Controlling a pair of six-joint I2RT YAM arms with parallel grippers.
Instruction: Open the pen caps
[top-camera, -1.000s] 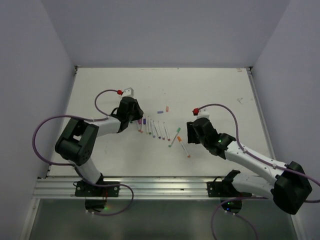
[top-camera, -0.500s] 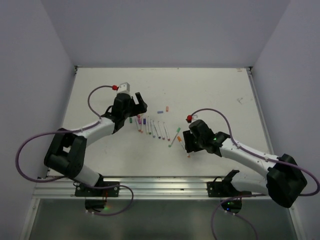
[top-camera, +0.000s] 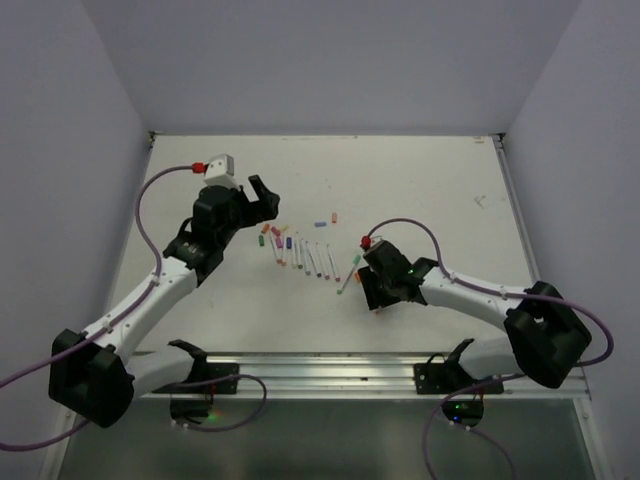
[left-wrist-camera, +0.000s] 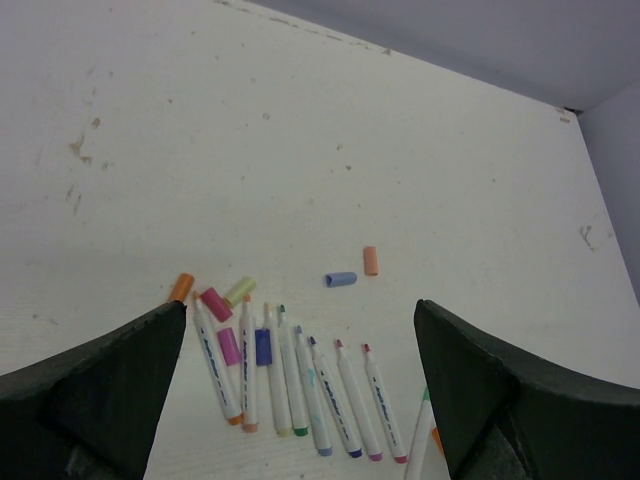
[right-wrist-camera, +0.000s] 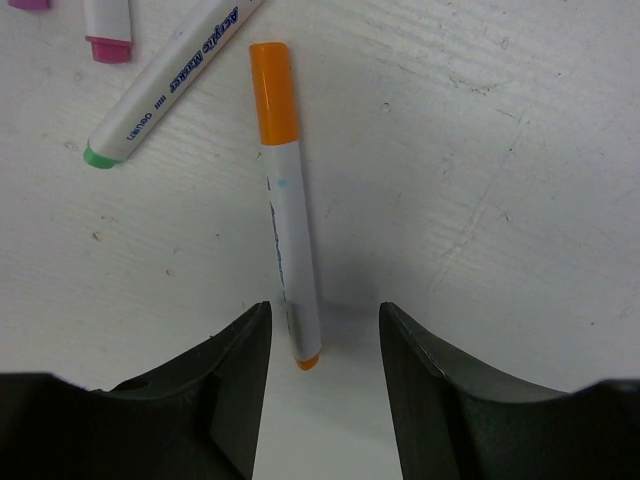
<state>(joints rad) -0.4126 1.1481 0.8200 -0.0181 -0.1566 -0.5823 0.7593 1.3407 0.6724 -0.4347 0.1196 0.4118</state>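
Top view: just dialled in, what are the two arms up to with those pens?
The left gripper is wide open and empty, hovering over the row of uncapped pens and the loose caps lying on the table. The right gripper is low over an orange-capped pen, one finger on each side of its barrel, not gripping it. That orange cap is on.

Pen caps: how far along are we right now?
Done: several loose caps lie by the row of uncapped pens. In hand: the right tool straddles the orange pen, its orange cap still on. The left tool hangs open, empty. Left: that cap; the green pen has its other end hidden.
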